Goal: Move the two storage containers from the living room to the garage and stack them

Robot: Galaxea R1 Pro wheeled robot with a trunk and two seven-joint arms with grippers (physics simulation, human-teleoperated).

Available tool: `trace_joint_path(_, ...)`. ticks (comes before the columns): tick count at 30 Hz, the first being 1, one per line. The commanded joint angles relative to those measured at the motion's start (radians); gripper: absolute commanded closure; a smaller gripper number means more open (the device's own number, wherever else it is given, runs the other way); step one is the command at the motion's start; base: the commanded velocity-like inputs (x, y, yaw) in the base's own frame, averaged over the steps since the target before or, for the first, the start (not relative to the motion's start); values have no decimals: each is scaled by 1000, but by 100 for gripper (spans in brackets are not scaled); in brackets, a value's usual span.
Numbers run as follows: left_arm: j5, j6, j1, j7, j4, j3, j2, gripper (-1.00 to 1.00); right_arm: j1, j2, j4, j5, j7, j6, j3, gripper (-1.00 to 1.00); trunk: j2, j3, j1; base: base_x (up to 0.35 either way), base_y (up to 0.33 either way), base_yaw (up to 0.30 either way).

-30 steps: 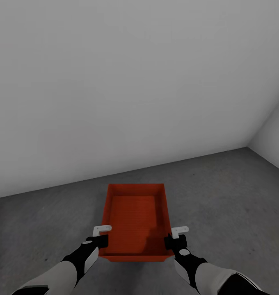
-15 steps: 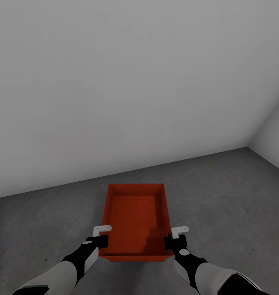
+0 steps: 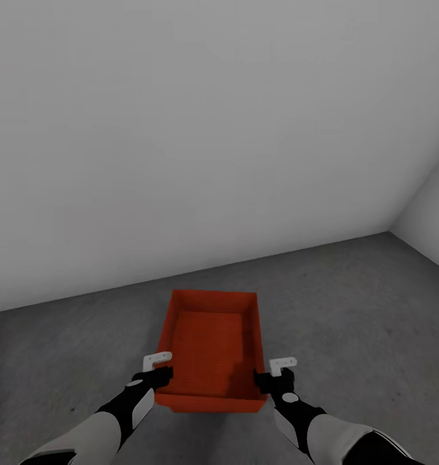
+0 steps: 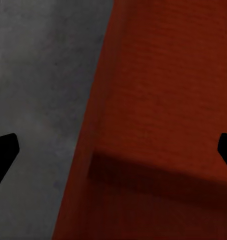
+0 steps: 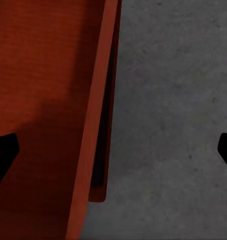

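- Orange-red storage container [image 3: 210,352] sits low centre on grey concrete floor [image 3: 348,303].
- Left gripper [image 3: 156,369] spread wide astride its left wall.
- Right gripper [image 3: 275,376] spread wide astride its right wall.

No readable text, labels or numbers anywhere.

Plain pale grey walls [image 3: 213,129], corner right.

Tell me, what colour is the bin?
The bin is plain orange-red, inside and out. The head view shows it best, against the grey floor.
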Motion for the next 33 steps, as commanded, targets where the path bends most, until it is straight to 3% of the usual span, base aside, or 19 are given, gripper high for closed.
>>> trace_joint_path(1, 7, -2, 0, 1, -1, 4, -1, -100, -1, 0, 1, -8, -3, -3, 8, -100, 0, -1, 0, 0, 0, 0)
trace_joint_path(13, 7, -5, 0, 1, -1, 4, -2, -100, -1, 0, 1, -8, -3, -3, 8, -100, 0, -1, 0, 0, 0, 0)
trace_joint_path(33, 8, -5, 0, 0, -2, 5, 1, -100, -1, 0, 1, -9, -4, -3, 8, -100, 140, 62, -77, 0, 0, 0)
